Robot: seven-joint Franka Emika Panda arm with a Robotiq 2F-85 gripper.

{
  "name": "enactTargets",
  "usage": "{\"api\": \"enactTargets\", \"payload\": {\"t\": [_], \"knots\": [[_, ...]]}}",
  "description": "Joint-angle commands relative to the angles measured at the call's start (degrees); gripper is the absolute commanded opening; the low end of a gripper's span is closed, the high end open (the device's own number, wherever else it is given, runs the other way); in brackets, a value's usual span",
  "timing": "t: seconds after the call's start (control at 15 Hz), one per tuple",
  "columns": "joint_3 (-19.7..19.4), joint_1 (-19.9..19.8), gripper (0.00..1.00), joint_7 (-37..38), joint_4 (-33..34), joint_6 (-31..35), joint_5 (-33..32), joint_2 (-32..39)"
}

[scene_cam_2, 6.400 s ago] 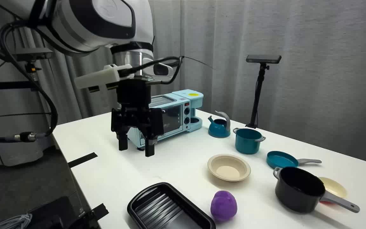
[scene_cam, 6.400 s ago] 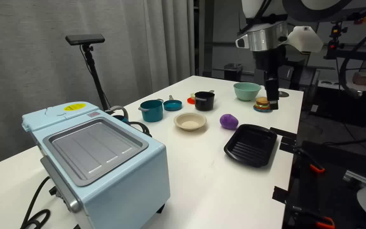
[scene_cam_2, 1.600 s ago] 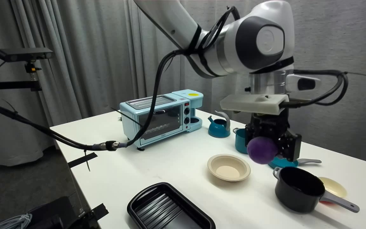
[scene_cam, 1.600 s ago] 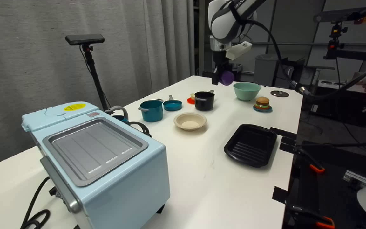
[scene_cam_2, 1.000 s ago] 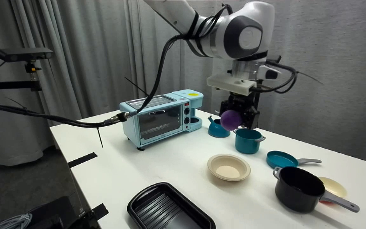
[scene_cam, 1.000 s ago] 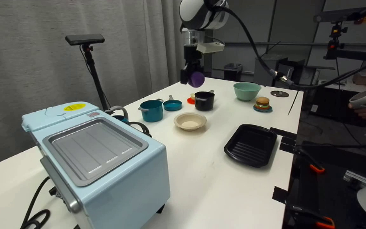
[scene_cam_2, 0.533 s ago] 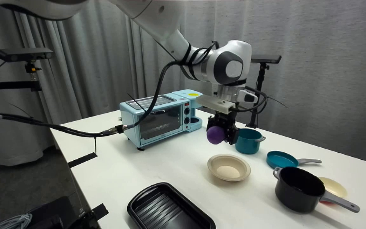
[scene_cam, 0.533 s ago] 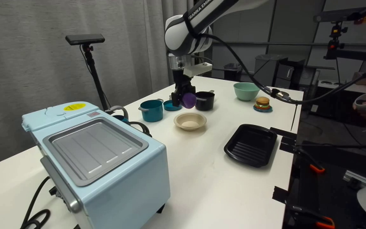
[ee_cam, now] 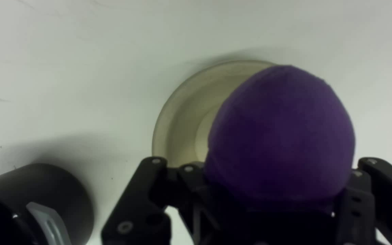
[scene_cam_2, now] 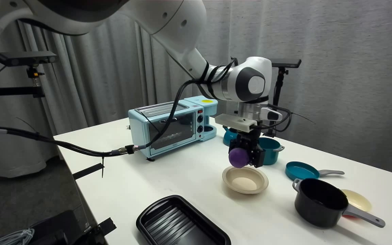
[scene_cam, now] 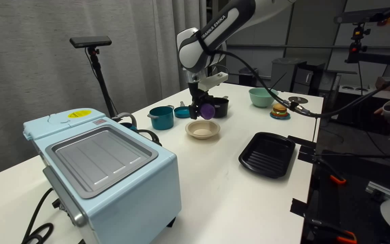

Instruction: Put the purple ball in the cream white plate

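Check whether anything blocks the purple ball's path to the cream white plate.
Nothing visible does: the jaws hold the purple ball above the cream white plate, with nothing seen between them. The black pot stands apart, to one side.

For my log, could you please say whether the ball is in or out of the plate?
Out: the gripper holds the ball higher than the plate in both exterior views.

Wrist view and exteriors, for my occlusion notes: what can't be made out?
Cream white plate, wrist view: right and lower parts, behind the purple ball and fingers.
Black pot, wrist view: cut off by the left and bottom edges.
Black tray, in an exterior view: cut off by the bottom edge.
Pale yellow item, in an exterior view: partly behind the black pot.
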Motion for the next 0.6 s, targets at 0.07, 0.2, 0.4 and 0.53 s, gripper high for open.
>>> {"api": "enactTargets", "payload": {"t": [0.07, 0.2, 0.4, 0.53], "knots": [[-1.8, 0.06, 0.44, 0.78, 2.09, 0.81, -1.71, 0.24], [-2.12, -0.74, 0.6, 0.06, 1.34, 1.96, -1.11, -0.98], [-2.29, -1.81, 0.82, -0.66, 0.35, 3.66, -0.28, -2.56], [-2.06, -2.43, 0.98, -1.21, -0.48, 4.82, 0.27, -3.79]]}}
